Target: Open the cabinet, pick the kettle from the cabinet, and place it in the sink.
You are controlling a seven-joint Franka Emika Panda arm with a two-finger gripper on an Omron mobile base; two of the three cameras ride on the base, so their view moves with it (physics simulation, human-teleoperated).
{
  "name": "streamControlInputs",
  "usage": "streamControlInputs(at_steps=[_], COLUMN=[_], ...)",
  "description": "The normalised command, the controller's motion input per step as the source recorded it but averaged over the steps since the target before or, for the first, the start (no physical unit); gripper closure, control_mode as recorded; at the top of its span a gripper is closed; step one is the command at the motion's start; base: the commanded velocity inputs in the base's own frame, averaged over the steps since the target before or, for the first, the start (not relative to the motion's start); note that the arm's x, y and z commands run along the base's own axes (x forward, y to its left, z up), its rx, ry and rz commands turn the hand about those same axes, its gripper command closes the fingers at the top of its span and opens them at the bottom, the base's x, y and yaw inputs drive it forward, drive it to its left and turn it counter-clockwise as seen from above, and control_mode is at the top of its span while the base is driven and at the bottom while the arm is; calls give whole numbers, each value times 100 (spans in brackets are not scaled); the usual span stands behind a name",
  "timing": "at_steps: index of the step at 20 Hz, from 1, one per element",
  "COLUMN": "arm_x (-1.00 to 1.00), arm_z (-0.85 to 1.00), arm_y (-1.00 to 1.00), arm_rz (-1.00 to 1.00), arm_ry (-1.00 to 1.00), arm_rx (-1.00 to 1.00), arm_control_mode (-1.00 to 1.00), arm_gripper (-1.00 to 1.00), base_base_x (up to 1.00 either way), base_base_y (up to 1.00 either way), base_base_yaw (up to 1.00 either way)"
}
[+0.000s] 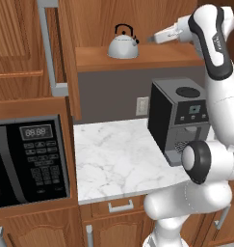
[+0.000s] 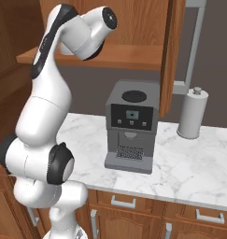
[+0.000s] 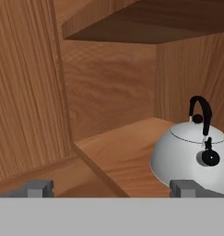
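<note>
Hand view: my gripper (image 3: 111,188), fingers spread and empty, faces squat silver-white kettle (image 3: 191,154) on open reddish-brown wood cabinet (image 3: 109,156) shelf, lining up grasp.

Raised arm, gripper (image 3: 111,188) (fingers spread)

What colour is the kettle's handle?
Black; the kettle itself is silver-white. It shows best in the hand view.

Coffee machine (image 1: 178,120), microwave (image 1: 29,161), paper towels (image 2: 192,113)
</note>
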Motion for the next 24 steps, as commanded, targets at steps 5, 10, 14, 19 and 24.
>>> streamControlInputs(at_steps=[5,10,14,19,24], arm_x=[20,23,20,19,22], arm_z=[-9,0,1,3,5], arm_y=[2,0,0,0,2], arm_rz=[0,0,0,0,0], arm_ry=[0,0,2,5,8], arm_rx=[3,0,0,0,0], arm_control_mode=[-100,-100,-100,-100,-100], arm_gripper=[-100,-100,-100,-100,-100], base_base_x=[0,0,0,0,0], base_base_y=[0,0,0,0,0], base_base_yaw=[0,0,0,0,0])
